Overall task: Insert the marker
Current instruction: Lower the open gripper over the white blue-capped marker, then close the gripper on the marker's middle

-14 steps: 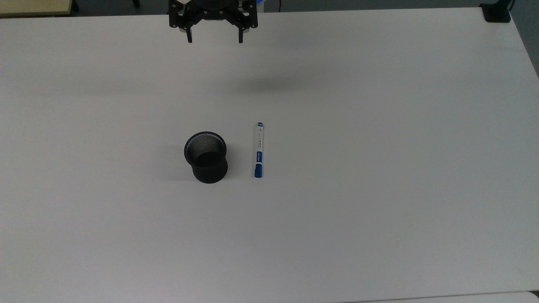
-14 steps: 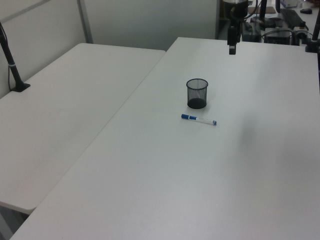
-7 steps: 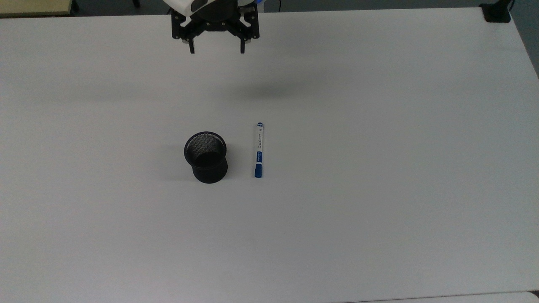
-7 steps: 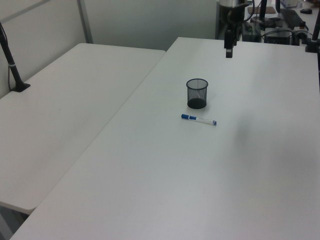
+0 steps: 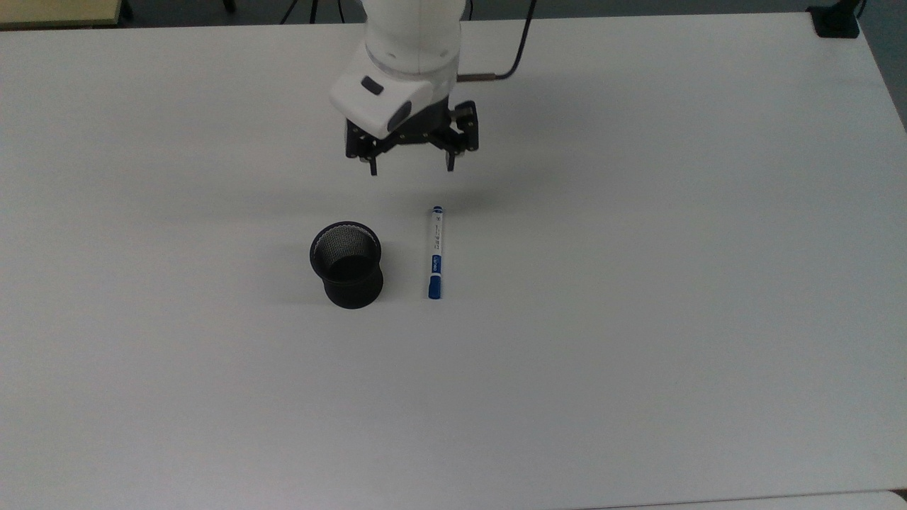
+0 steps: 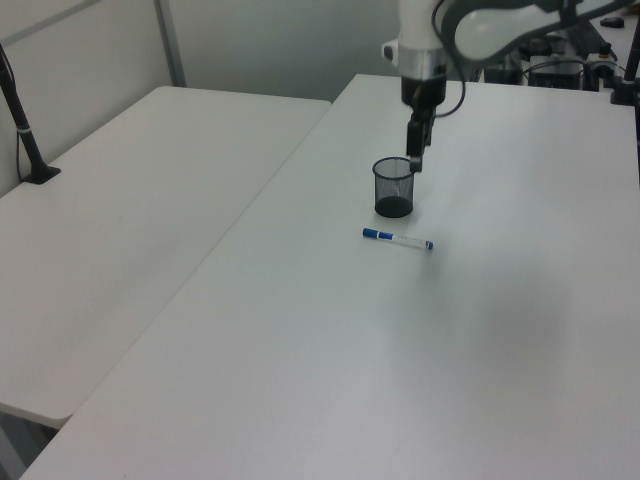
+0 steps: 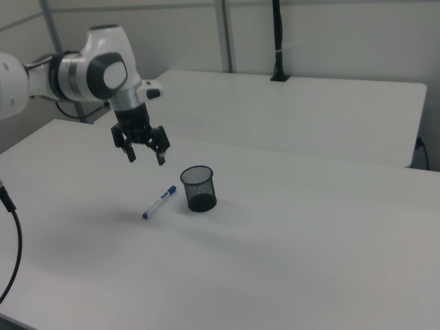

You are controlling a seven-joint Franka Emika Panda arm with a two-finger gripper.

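Top view's near ground has one marker point(image 5: 436, 253) lying flat on the white bench point(image 5: 638, 319), just right of one black mesh cup point(image 5: 346, 264), apart from it. Farther back hangs one gripper point(image 5: 412, 170), fingers point(image 5: 373, 168) spread and empty. I'd bring it down over the white barrel's middle, straddling it crosswise, and close there so the marker lifts level.

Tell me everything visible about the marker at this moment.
The marker is a slim white pen with a blue cap at one end, a small blue tip at the other and a blue label band. It lies flat on the white table, beside the black mesh cup without touching it. Nothing holds it; the open tool hangs above.
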